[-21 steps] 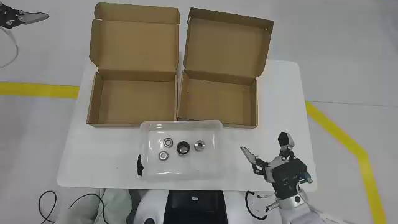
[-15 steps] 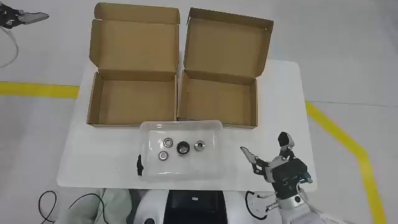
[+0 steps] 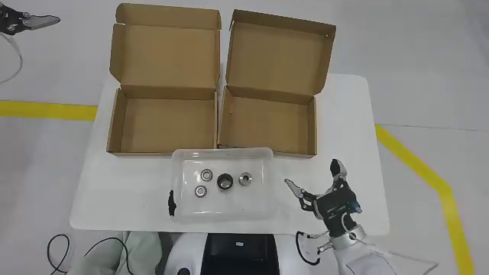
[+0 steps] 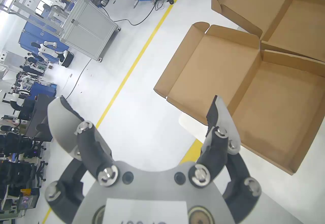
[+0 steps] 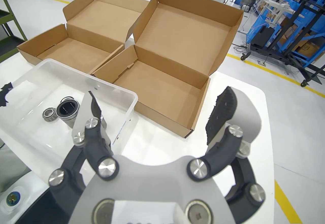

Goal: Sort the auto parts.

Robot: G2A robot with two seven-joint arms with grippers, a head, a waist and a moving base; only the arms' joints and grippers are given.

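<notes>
A clear plastic bin (image 3: 221, 153) at the table's front holds several metal parts: a dark ring (image 3: 225, 181), two small bearings (image 3: 206, 174) (image 3: 200, 191) and a silver piece (image 3: 245, 178). Behind it stand two open cardboard boxes, left (image 3: 162, 124) and right (image 3: 267, 126), both bare inside. My right gripper (image 3: 312, 176) hangs open to the right of the bin, holding nothing. In its own view the right gripper (image 5: 159, 93) faces the right box, with the bin (image 5: 76, 77), the dark ring (image 5: 67, 108) and a bearing (image 5: 49, 113) off to the left. My left gripper (image 4: 138, 101) is open off the table's left side, near the left box (image 4: 254, 98).
The white table (image 3: 344, 122) has free room to the right of the boxes. A small black object (image 3: 171, 201) lies just left of the bin. Yellow floor lines run past the table on both sides.
The right gripper has shifted left, closer to the bin. The parts and boxes have not moved.
</notes>
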